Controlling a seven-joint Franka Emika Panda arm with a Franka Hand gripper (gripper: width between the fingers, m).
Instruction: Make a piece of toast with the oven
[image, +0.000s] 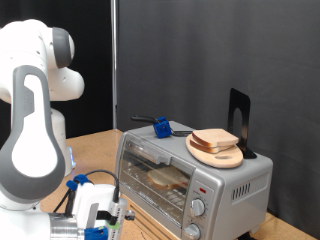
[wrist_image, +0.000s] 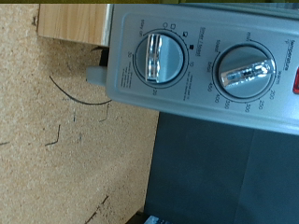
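The silver-grey oven (image: 190, 180) stands on the wooden table at the exterior view's lower right. Its glass door looks shut, and a slice of toast (image: 168, 180) lies on the rack behind the glass. More alike slices (image: 214, 140) are stacked on a round wooden board (image: 222, 157) on the oven's top. My gripper (image: 106, 222) hangs low at the exterior view's bottom left, in front of the oven and apart from it. The wrist view shows the oven's control panel (wrist_image: 201, 89) with two round knobs (wrist_image: 159, 56) (wrist_image: 245, 70). No fingers show clearly there.
A blue-and-black tool (image: 160, 127) lies on the oven's top beside the board. A black upright stand (image: 238, 112) rises behind the board. A dark curtain backs the scene. Thin black lines are drawn on the cork-like table surface (wrist_image: 65, 149) next to the oven.
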